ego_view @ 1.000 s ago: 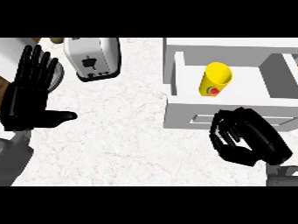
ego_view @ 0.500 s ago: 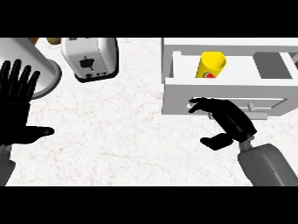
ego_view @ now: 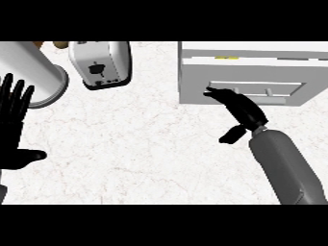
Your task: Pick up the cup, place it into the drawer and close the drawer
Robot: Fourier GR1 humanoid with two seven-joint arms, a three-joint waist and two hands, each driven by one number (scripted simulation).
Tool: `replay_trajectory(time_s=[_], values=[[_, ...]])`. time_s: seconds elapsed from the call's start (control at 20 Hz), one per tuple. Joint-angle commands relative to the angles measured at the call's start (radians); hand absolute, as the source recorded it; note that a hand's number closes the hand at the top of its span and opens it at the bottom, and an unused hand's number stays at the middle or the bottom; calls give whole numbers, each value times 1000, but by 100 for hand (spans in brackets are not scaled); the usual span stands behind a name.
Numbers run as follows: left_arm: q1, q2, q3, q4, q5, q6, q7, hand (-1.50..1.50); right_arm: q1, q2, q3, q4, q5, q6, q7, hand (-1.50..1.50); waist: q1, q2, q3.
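The drawer [ego_view: 255,79] has slid almost closed since half a second ago, so I judge the closing step nearly done. The right hand [ego_view: 239,109], fingers straight and grasping nothing, presses the drawer's front. Well left of the drawer, the left hand [ego_view: 6,122] rests open. The cup [ego_view: 227,57], inside the drawer, shows only as a yellow sliver.
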Motion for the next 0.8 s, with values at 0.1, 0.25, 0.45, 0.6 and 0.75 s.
replay_trajectory(time_s=[0.1,0.25,0.45,0.6,0.75], values=[[13,-26,17,21,-29,-52,-16,-150,-206,-1,-102,336,-31,-9,-108,-150,9,10,3],[32,17,71,39,24,-124,3,-150,-251,-67,-144,433,-42,-12,-190,-150,23,15,4],[-44,-24,54,78,-12,-94,-5,-150,-334,-82,-144,531,-18,5,-194,-150,26,21,4],[-12,-27,29,31,-15,-112,-1,-150,-375,-108,-167,571,-23,-4,-185,-150,54,29,5],[-24,-29,19,58,-38,-107,3,-150,-406,-111,-182,600,-33,1,-199,-150,62,34,5]])
